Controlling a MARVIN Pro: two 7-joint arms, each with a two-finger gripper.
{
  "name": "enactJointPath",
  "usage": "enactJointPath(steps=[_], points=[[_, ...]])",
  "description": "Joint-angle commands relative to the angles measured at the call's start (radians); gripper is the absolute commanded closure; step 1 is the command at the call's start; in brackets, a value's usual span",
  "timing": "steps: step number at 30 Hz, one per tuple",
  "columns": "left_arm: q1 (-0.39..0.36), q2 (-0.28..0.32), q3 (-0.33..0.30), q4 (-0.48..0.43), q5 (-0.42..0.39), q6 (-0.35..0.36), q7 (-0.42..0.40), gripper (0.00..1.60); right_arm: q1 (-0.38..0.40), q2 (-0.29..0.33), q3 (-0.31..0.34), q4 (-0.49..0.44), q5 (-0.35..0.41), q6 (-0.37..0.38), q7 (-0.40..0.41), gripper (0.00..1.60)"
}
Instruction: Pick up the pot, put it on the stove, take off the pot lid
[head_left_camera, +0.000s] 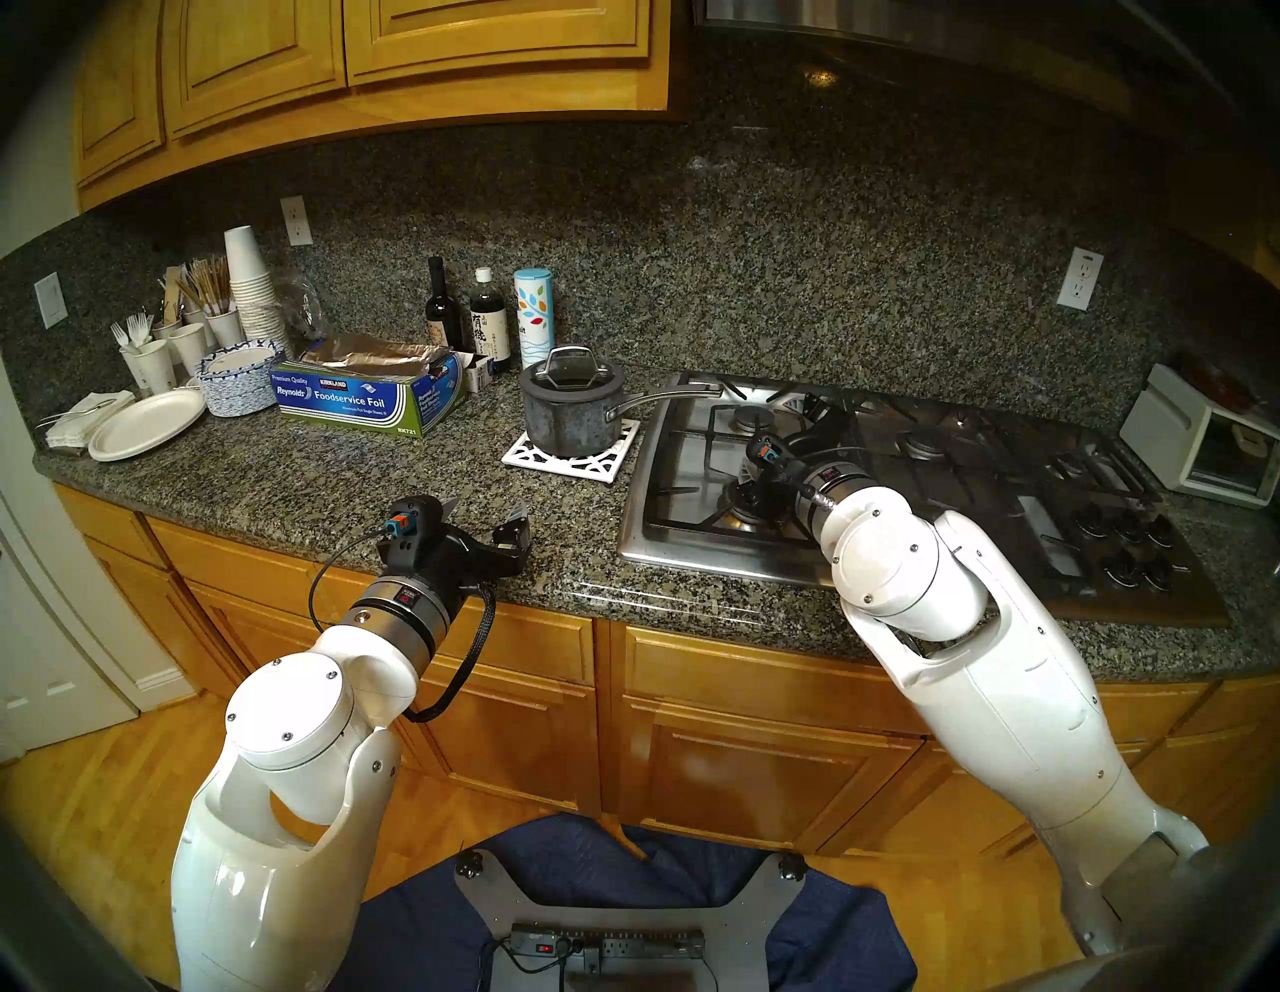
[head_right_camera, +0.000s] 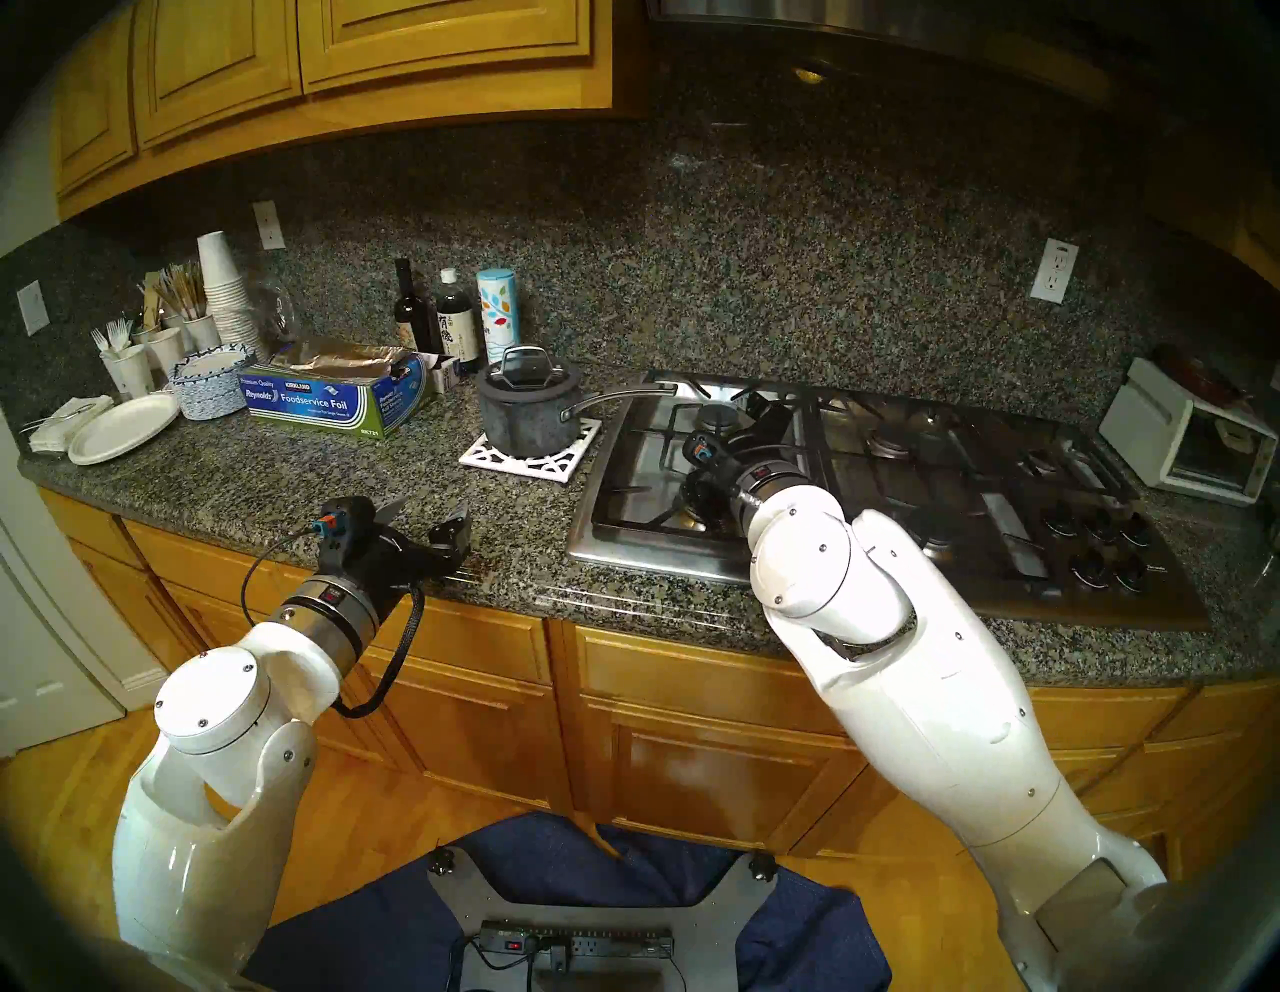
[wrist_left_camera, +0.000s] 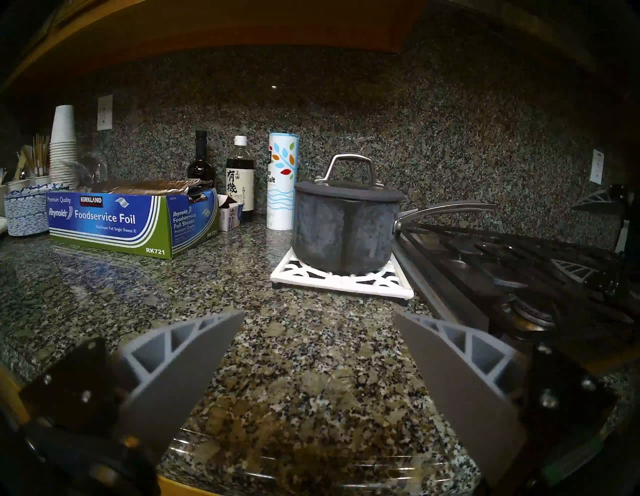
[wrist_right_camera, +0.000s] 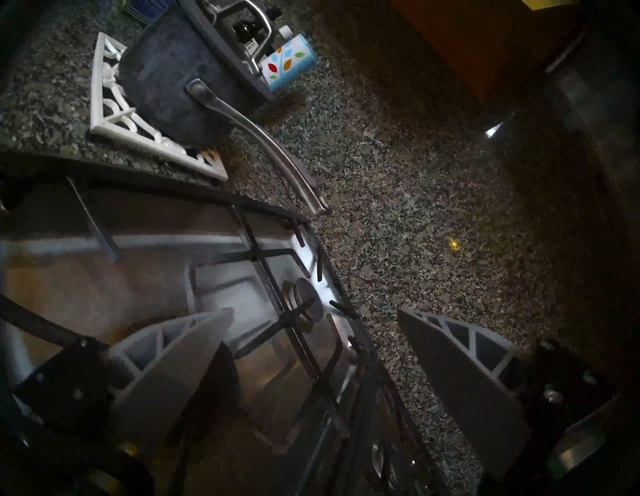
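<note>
On the white trivet (head_left_camera: 569, 454) beside the stove (head_left_camera: 699, 533), the pot (head_left_camera: 564, 415) sits with its lid (head_left_camera: 569, 370) on, handle overhanging the grates for access. Right gripper (wrist_right_camera: 313, 318) hovers above the stove, jaws wide and empty; left gripper (wrist_left_camera: 318, 320), equally wide, waits over the surface (wrist_left_camera: 104, 294).

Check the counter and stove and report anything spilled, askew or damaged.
Nothing spilled or broken. The pot stands upright on the trivet with its lid seated. Its handle juts out over the stove edge. The foil box lies open.
</note>
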Motion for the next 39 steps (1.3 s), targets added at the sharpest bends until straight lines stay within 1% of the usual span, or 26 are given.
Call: enactJointPath(steps=[1,4,5,6,7,8,9,10,11,15,17,18,19,21,22,23,24,25,29,31,32,35,37,39], points=[[-0.016,-0.002,-0.002,-0.029,0.001,-0.011,0.0,0.0,0.109,-0.061,0.014,0.011,-0.055,-0.057,0.022,0.0],[-0.016,-0.002,-0.002,-0.029,0.001,-0.011,0.0,0.0,0.14,-0.078,-0.001,0.05,-0.08,-0.079,0.056,0.0],[-0.016,-0.002,-0.002,-0.029,0.001,-0.011,0.0,0.0,0.131,-0.09,0.005,0.056,-0.091,-0.09,0.058,0.0],[-0.016,-0.002,-0.002,-0.029,0.002,-0.011,0.0,0.0,0.153,-0.094,-0.005,0.076,-0.099,-0.095,0.071,0.0],[-0.016,-0.002,-0.002,-0.029,0.002,-0.011,0.0,0.0,0.174,-0.091,-0.017,0.093,-0.106,-0.1,0.085,0.0],[-0.016,-0.002,-0.002,-0.029,0.001,-0.01,0.0,0.0,0.151,-0.091,-0.008,0.089,-0.133,-0.12,0.09,0.0],[-0.016,-0.002,-0.002,-0.029,0.001,-0.01,0.0,0.0,0.177,-0.083,-0.025,0.11,-0.145,-0.124,0.104,0.0],[-0.016,-0.002,-0.002,-0.029,0.001,-0.01,0.0,0.0,0.178,-0.091,-0.021,0.118,-0.152,-0.133,0.111,0.0],[-0.016,-0.002,-0.002,-0.028,0.001,-0.01,-0.001,0.0,0.188,-0.086,-0.028,0.128,-0.171,-0.145,0.124,0.0],[-0.016,-0.002,-0.002,-0.027,0.001,-0.009,-0.001,0.0,0.223,-0.117,-0.028,0.169,-0.208,-0.18,0.156,0.0],[-0.016,-0.002,-0.002,-0.027,0.001,-0.009,-0.001,0.0,0.224,-0.137,-0.021,0.177,-0.224,-0.194,0.166,0.0],[-0.016,-0.002,-0.003,-0.027,0.001,-0.009,-0.002,0.0,0.268,-0.138,-0.041,0.203,-0.228,-0.197,0.183,0.0],[-0.016,-0.002,-0.003,-0.027,0.001,-0.009,-0.002,0.0,0.23,-0.158,-0.014,0.189,-0.245,-0.212,0.18,0.0],[-0.016,-0.002,-0.003,-0.026,0.001,-0.009,-0.002,0.0,0.266,-0.168,-0.028,0.214,-0.252,-0.218,0.197,0.0],[-0.016,-0.002,-0.003,-0.026,0.001,-0.009,-0.002,0.0,0.264,-0.18,-0.022,0.216,-0.263,-0.227,0.202,0.0],[-0.016,-0.002,-0.003,-0.026,0.001,-0.008,-0.002,0.0,0.278,-0.187,-0.026,0.226,-0.268,-0.232,0.21,0.0],[-0.016,-0.002,-0.003,-0.026,0.001,-0.008,-0.002,0.0,0.264,-0.197,-0.016,0.22,-0.275,-0.237,0.209,0.0],[-0.016,-0.002,-0.003,-0.026,0.001,-0.008,-0.003,0.0,0.286,-0.204,-0.024,0.236,-0.283,-0.242,0.222,0.0],[-0.016,-0.003,-0.003,-0.026,0.001,-0.008,-0.003,0.0,0.32,-0.24,-0.029,0.28,-0.315,-0.268,0.247,0.0],[-0.017,-0.003,-0.003,-0.026,0.001,-0.008,-0.003,0.0,0.324,-0.258,-0.025,0.295,-0.33,-0.281,0.256,0.0],[-0.017,-0.003,-0.003,-0.027,0.001,-0.008,-0.003,0.0,0.339,-0.268,-0.028,0.313,-0.339,-0.289,0.264,0.0],[-0.017,-0.003,-0.003,-0.027,0.001,-0.008,-0.003,0.0,0.338,-0.285,-0.021,0.326,-0.356,-0.302,0.27,0.0],[-0.017,-0.003,-0.003,-0.027,0.002,-0.008,-0.004,0.0,0.369,-0.305,-0.026,0.368,-0.375,-0.319,0.288,0.0],[-0.017,-0.003,-0.003,-0.027,0.002,-0.008,-0.004,0.0,0.379,-0.312,-0.027,0.383,-0.381,-0.325,0.293,0.0]])
